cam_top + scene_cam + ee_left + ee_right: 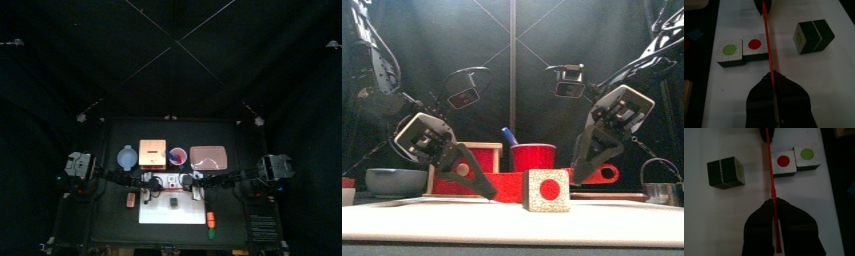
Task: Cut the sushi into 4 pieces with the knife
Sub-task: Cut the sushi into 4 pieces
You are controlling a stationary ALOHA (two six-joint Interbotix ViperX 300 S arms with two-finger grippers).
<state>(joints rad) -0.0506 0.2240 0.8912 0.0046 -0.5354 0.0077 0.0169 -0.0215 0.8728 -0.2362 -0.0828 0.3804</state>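
Left end effector (159,184), right end effector (189,184) above white cutting board (155,216)

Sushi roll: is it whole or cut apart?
Cut apart. The left wrist view shows a green-dot piece, a red-dot piece beside it, and a double block lying apart.

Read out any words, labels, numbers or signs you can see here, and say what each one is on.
None to read. The sushi pieces bear only plain red and green dots, no lettering; the cutting board, red knife and red cup show no print.
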